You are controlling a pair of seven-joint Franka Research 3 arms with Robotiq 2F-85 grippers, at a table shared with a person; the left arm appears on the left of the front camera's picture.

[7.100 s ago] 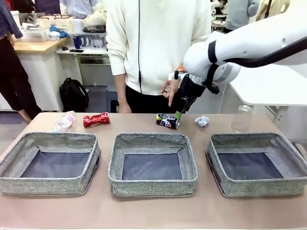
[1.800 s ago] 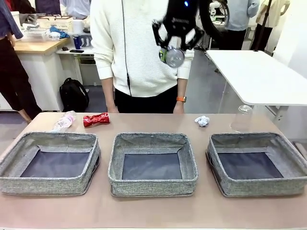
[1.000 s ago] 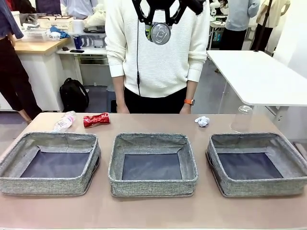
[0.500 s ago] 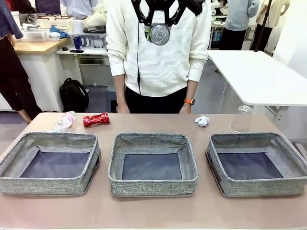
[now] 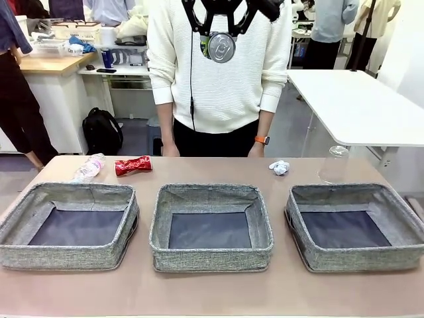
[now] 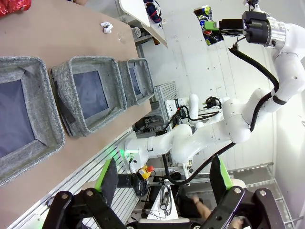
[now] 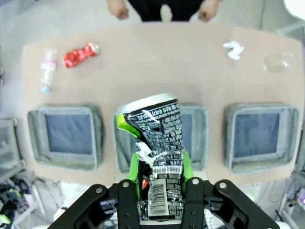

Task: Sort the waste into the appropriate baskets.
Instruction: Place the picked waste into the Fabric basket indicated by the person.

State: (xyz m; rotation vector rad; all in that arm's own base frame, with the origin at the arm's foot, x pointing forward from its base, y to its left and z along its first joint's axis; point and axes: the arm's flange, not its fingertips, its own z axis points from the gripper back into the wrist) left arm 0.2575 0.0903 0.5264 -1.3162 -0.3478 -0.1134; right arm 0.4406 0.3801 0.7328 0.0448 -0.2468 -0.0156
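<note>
Right end effector (image 7: 160, 168) — gripping dark can (image 7: 152, 126)

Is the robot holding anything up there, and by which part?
Yes: the right end effector pinches the crushed dark printed can by its barcode end.

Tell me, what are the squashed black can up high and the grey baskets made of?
squashed can: thin metal, probably aluminium; it has a shiny silver end and a dented, creased printed skin.
baskets: grey woven fabric; the walls show a speckled weave and look soft, and the bottoms are darker and smoother.
</note>
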